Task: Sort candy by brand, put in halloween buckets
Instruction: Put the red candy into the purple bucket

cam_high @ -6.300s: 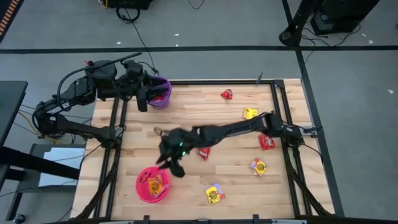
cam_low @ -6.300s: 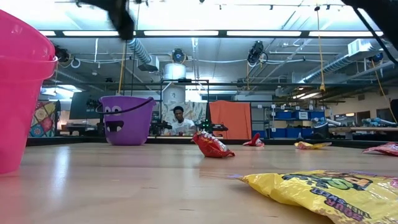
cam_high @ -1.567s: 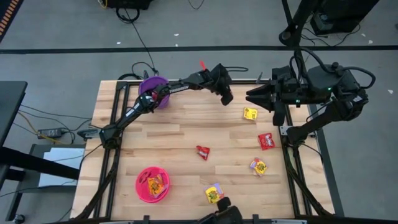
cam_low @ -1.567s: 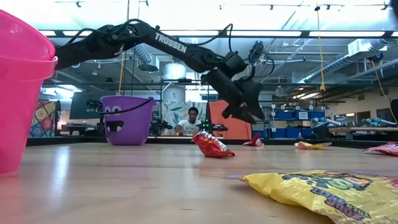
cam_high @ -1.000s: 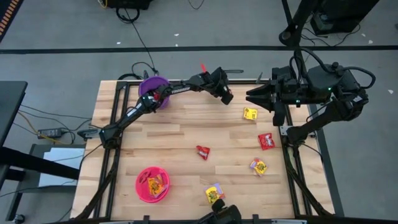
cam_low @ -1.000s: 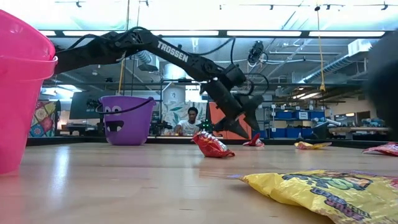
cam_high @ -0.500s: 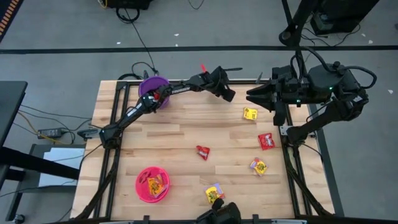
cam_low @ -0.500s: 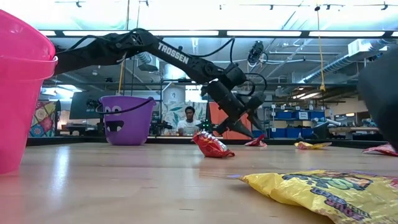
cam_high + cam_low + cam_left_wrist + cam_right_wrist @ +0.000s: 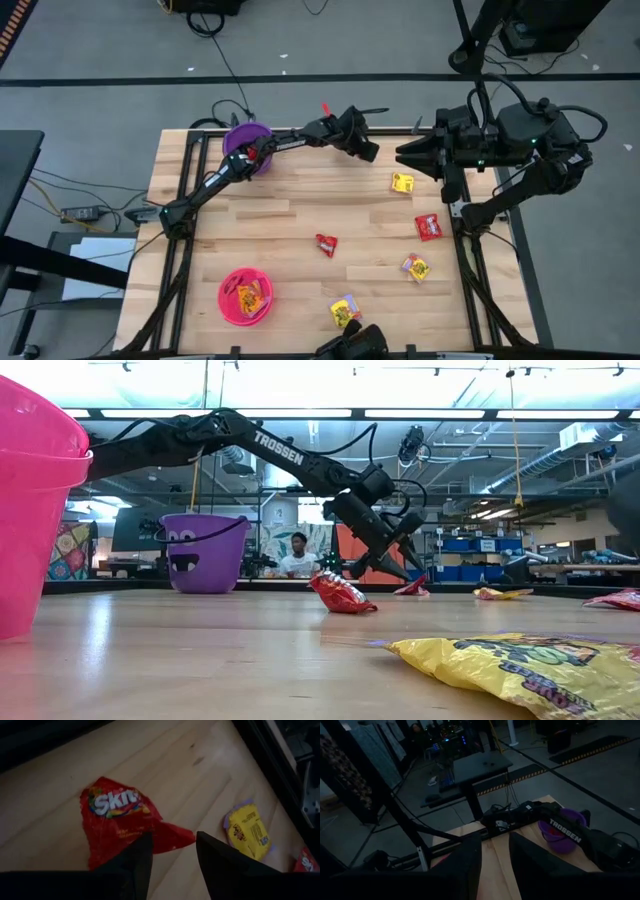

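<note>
**A:** So where's it at? The table has the purple bucket at the far left corner and the pink bucket near left, with yellow packets already in the pink one. The left arm stretches across the far edge, and the right arm is parked off the far right side, tucked up.

**B:** Yeah, looks like the pick step to me. The left gripper is down low over the red Skittles packet at the far edge, fingers spread apart with the packet's corner sitting between them. Nothing is grabbed yet. My guess for the next move: drop a touch, pinch that crinkly wrapper, then swing it left to the purple bucket, since red seems to go there.

**A:** Right gripper?

**B:** Its fingers sit slightly apart, holding nothing, just pointing across the table from up high.

**A:** Funny, from overhead I can't see that red packet at all; the arm covers it.

**B:** Exactly, only the low view and the left wrist view show it, the wrist one up close, plus a yellow packet just beside it. The overhead one gives you the rest of the loose candy: another red packet mid-table, one more red on the right, and yellows scattered near right. The low view shows the gripper almost touching the wood.
</note>
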Robot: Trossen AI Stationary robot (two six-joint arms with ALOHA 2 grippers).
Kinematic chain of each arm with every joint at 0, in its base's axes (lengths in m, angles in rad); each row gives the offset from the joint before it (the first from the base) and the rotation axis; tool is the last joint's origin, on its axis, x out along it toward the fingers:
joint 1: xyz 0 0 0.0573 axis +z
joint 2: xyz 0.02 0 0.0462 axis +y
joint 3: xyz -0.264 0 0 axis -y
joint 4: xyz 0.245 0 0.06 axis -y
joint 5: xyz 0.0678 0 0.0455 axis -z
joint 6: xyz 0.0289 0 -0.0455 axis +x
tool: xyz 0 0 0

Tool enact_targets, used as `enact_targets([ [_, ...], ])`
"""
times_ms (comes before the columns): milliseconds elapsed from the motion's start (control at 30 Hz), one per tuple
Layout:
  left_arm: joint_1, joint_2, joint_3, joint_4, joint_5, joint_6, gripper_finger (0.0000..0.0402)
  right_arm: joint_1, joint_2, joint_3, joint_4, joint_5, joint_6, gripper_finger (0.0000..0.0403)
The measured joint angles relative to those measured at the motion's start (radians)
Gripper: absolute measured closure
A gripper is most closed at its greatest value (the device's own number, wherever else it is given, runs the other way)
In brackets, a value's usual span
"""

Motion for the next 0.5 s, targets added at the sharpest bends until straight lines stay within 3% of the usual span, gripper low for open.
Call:
enact_targets([
  [167, 0.0, 0.0, 0.0, 0.018, 0.0, 0.0, 0.027, 0.0, 0.0, 0.0, 0.0, -0.001, -0.009, 0.0291],
  [333, 0.0, 0.0, 0.0, 0.088, -0.012, -0.006, 0.0353, 0.0, 0.0, 0.0, 0.0, -0.022, 0.011, 0.0291],
  [400, 0.002, 0.0, 0.0, 0.116, -0.028, -0.048, 0.0387, 0.005, 0.0, 0.0, 0.0, -0.026, 0.021, 0.0291],
  [500, 0.013, 0.0, 0.0, 0.118, -0.039, -0.16, 0.0393, 0.022, 0.0, 0.0, 0.0, -0.025, 0.032, 0.0291],
])
